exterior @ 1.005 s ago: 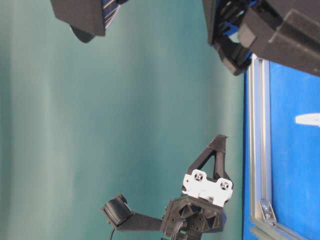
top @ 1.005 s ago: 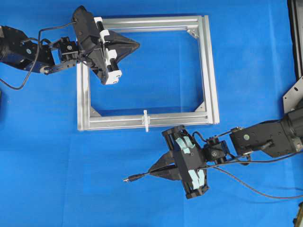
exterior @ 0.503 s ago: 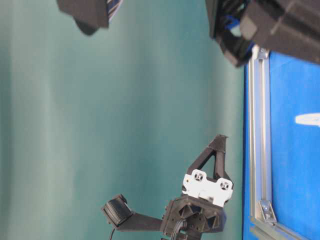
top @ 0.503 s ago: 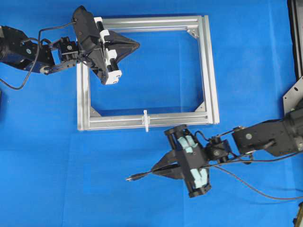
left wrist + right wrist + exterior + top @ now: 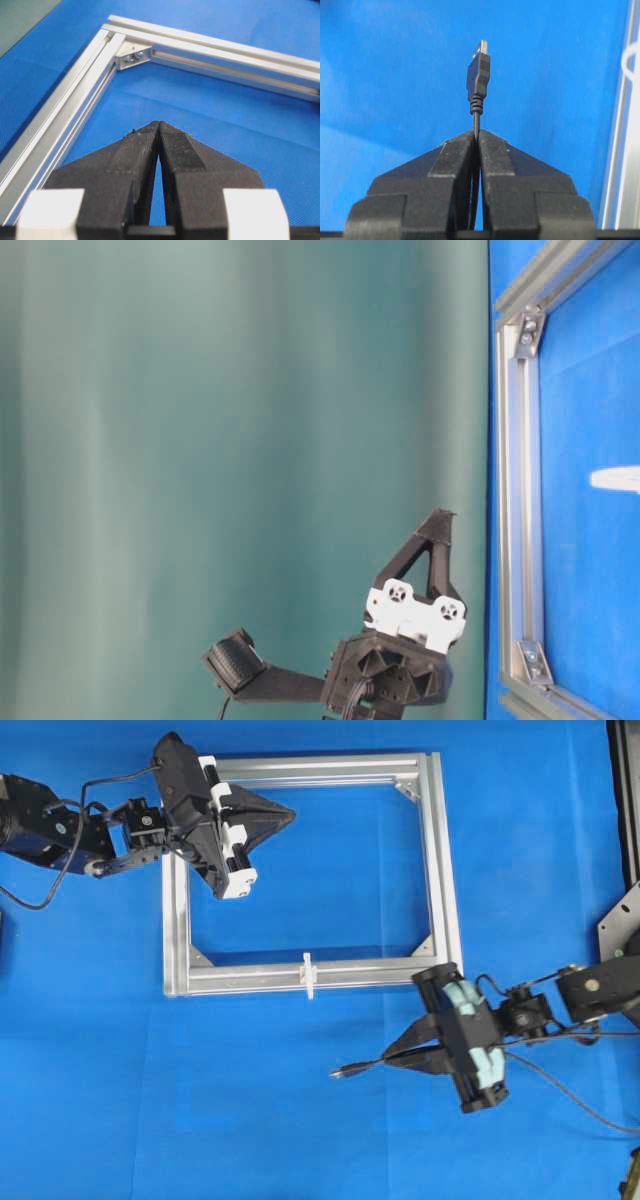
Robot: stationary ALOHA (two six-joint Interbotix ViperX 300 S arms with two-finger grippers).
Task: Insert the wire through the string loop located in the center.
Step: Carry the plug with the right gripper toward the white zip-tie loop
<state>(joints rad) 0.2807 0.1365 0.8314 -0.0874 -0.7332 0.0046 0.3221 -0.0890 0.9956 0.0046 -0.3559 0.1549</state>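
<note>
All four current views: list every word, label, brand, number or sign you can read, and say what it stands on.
None: no readable text in any view.
The wire plug, the aluminium frame, the left gripper and the right gripper show no printing.

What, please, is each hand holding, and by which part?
The right hand grips the wire on its cord just behind the plug; the left hand is shut on nothing.

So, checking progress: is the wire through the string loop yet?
Not yet. The wire's plug lies outside the frame, apart from the string loop, held by the right gripper.
</note>
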